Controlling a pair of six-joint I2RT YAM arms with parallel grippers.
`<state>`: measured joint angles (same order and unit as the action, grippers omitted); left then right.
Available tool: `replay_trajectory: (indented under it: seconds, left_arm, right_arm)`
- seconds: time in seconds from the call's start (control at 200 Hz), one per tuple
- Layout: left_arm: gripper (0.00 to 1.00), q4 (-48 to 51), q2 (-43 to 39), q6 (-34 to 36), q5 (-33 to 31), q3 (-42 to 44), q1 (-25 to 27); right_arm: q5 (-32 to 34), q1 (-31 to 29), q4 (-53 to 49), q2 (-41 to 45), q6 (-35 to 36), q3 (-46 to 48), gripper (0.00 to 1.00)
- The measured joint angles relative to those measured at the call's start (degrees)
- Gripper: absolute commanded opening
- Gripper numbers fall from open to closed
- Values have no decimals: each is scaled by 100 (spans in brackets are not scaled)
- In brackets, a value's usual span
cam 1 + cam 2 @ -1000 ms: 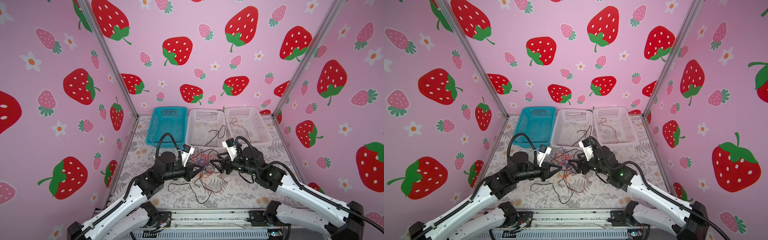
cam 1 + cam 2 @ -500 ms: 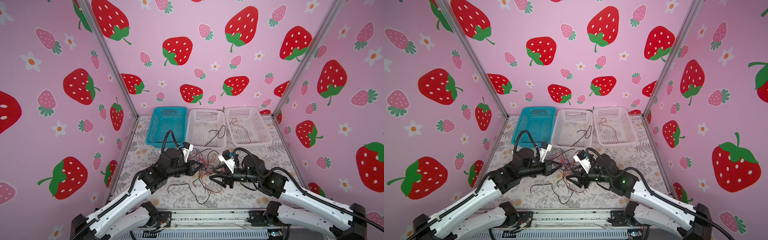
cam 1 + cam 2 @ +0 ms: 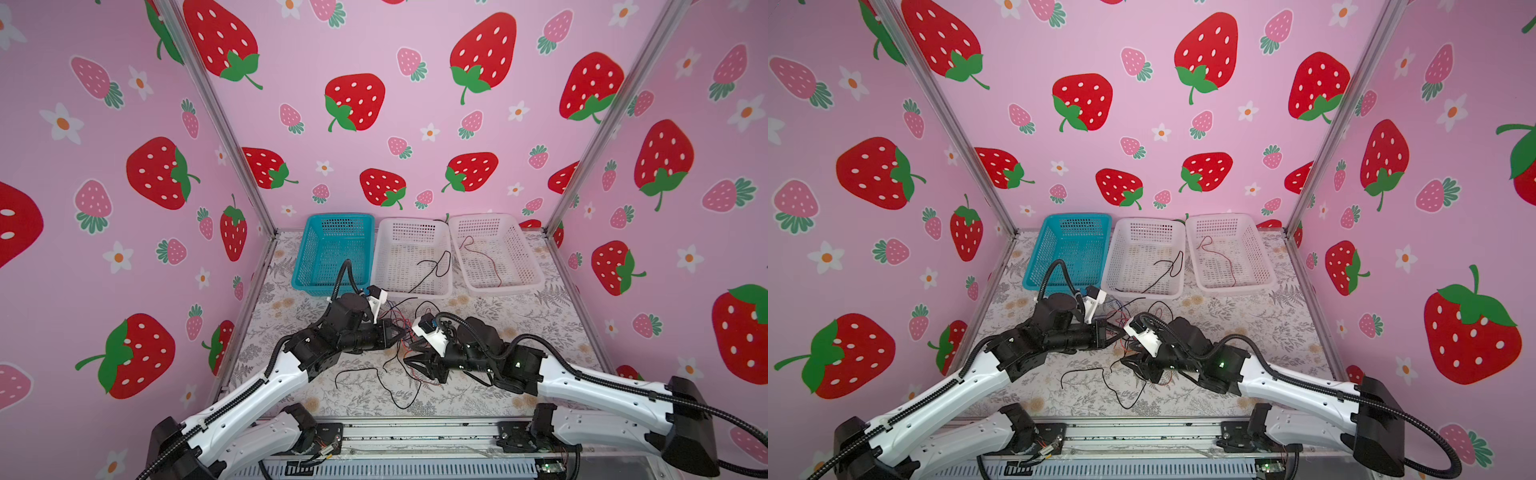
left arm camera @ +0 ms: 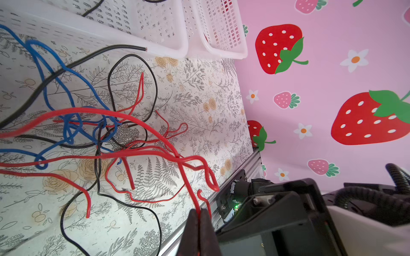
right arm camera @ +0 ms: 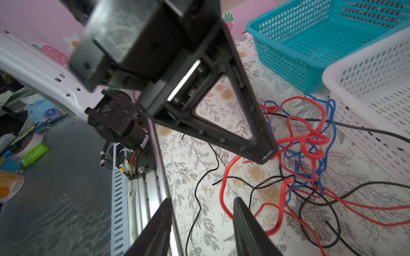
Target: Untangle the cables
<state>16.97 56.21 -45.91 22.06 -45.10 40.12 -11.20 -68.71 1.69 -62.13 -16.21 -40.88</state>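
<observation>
Left gripper point(image 4: 198, 221): fingers clenched on one red cable point(image 4: 188, 184), which climbs out of the pinch and runs back into the tangle point(image 4: 99, 130). Right gripper point(image 5: 202, 199): jaws apart, gripping nothing (a red loop point(image 5: 223, 190) hangs in the air at the tips, and a thin black cable point(image 5: 197, 192) lies on the mat beyond). Key relation, from a top view: the tangle sits just below centre frame, my left gripper at its left edge, my right gripper low at its lower right. The knot's long axis runs roughly left to right between us, so I judge the next pull goes apart along that line. The left arm is nearer. Surface: flat floral table mat point(image 3: 519, 332), with loose black ends sprawling toward the lower edge. Room: a blue basket point(image 3: 328, 253) and two white baskets point(image 3: 395, 257) stand close behind the knot. The side walls are well apart.
</observation>
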Motion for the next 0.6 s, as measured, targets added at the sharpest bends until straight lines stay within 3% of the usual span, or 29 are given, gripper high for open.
replay_trajectory:
  seconds: [0.195, 0.595]
  left_arm:
    - [0, 7, 4, -63, 0, -2, 0]
    - [0, 11, 4, -105, -68, -9, 0]
  right_arm:
    - [662, -109, 92, -352, 192, -201, 36]
    - [1335, -284, 61, -710, 304, -446, 6]
